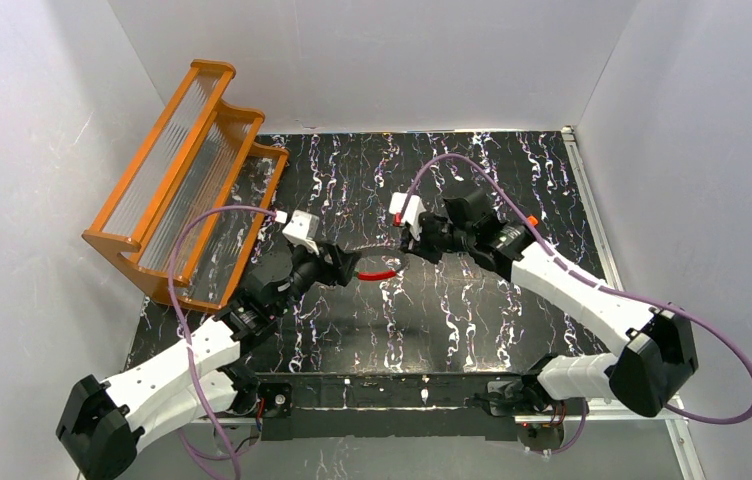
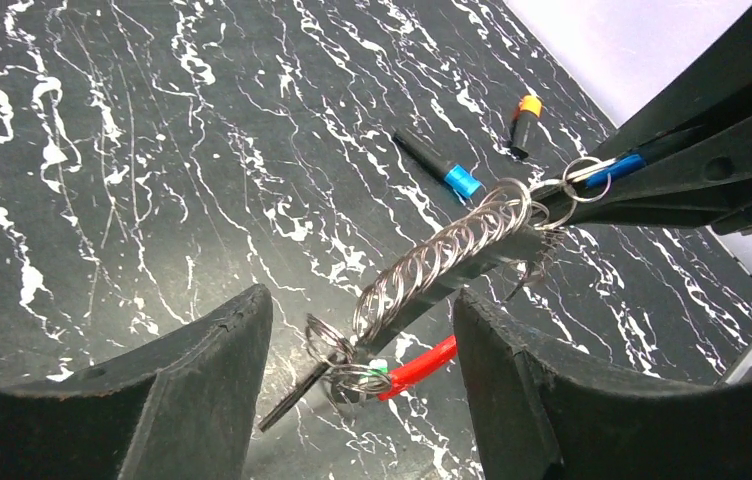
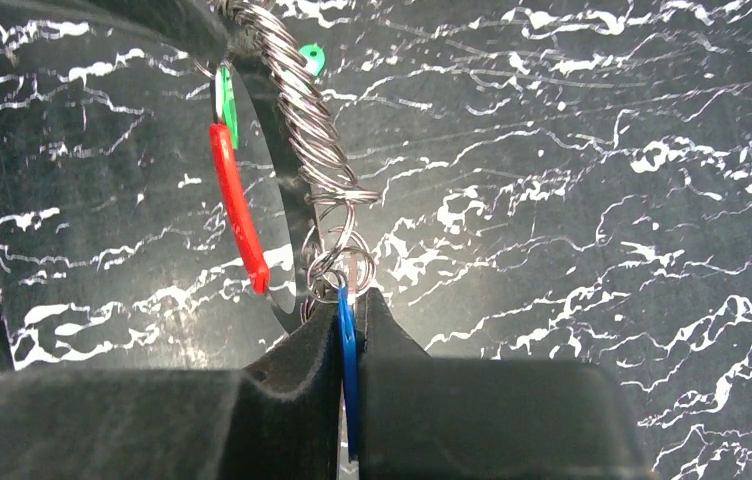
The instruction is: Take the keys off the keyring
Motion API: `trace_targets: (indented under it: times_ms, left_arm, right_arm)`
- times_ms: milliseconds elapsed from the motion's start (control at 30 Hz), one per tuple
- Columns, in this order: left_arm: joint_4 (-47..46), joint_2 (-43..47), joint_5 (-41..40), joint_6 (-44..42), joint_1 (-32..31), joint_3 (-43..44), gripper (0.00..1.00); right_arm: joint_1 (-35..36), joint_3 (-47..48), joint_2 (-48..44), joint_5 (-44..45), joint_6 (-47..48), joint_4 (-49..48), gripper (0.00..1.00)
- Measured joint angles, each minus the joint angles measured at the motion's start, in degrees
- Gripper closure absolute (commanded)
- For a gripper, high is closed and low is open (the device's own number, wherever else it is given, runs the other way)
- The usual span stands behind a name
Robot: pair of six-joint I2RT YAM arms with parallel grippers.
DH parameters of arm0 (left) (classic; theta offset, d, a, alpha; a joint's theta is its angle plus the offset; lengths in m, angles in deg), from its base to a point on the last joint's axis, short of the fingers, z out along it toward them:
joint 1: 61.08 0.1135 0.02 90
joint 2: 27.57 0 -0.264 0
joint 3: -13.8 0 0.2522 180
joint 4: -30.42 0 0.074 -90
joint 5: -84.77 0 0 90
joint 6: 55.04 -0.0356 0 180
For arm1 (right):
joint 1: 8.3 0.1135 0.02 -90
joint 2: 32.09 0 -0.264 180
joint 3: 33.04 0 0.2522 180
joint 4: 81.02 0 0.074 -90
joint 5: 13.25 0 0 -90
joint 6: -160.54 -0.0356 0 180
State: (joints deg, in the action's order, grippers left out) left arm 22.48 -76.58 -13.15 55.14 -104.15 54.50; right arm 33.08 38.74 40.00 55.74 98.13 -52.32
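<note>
Your right gripper (image 3: 350,312) clamps the blue key (image 3: 348,355), and the keyring (image 2: 442,250) runs toward eight o'clock between the spread-apart fingers (image 2: 202,400) of your left gripper (image 2: 362,305).

No legible text, labels, brand marks, numbers or signs appear in any of the three views.

White walls (image 1: 372,60) (plain), black marbled table (image 1: 512,170).

Two grippers are counted: left gripper (image 2: 357,320) and right gripper (image 3: 350,320). One keyring (image 2: 442,255) is logged. Keys are tallied: one blue key (image 3: 348,345), one green key (image 3: 227,105), a second green head (image 3: 310,58). Two black cylinders (image 2: 439,165) are noted, and one orange rack (image 1: 127,250).
</note>
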Motion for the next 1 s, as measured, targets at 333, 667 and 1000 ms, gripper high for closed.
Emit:
trace_targets:
  times_ms: [333,667,1000]
  left_arm:
    - [3.4,1.0,2.5,-7.9,0.0,4.3,0.34]
    - [0.5,-5.1,12.3,-11.5,1.0,5.9,0.35]
    - [-5.3,-7.4,20.1,-11.4,1.3,5.1,0.38]
  right_arm:
    - [2.0,5.8,3.3,2.0,12.6,10.4,0.99]
    - [7.0,5.6,3.8,9.0,29.0,8.4,0.99]
    - [7.4,-1.6,-0.8,9.9,35.8,0.9,0.99]
